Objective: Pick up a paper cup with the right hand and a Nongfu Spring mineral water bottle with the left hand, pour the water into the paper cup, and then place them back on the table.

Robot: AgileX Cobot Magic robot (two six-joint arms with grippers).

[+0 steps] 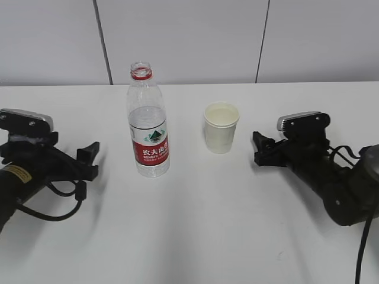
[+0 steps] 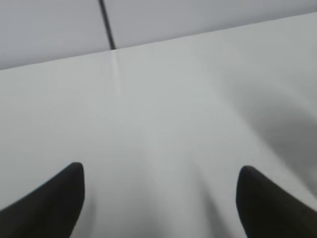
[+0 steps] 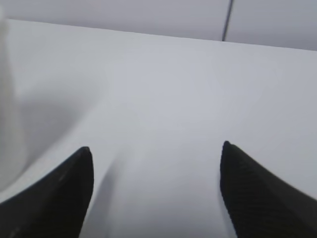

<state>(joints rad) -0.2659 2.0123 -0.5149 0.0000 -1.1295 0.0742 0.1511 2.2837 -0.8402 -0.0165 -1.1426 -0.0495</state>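
We see one Nongfu Spring mineral water bottle (image 1: 148, 126) and one paper cup (image 1: 221, 126) on the table (image 1: 201, 225). Our left hand (image 1: 89, 160) and right hand (image 1: 259, 149) are both spread wide, holding nothing.

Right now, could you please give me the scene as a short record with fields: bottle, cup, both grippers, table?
bottle: Nongfu Spring mineral water bottle upright, no cap, partly full of water
cup: paper cup upright, to the right of the bottle, apart from it; contents not clear
left hand: open, empty, low over the table beside the bottle
right hand: open, empty, beside the cup, not touching
table: white
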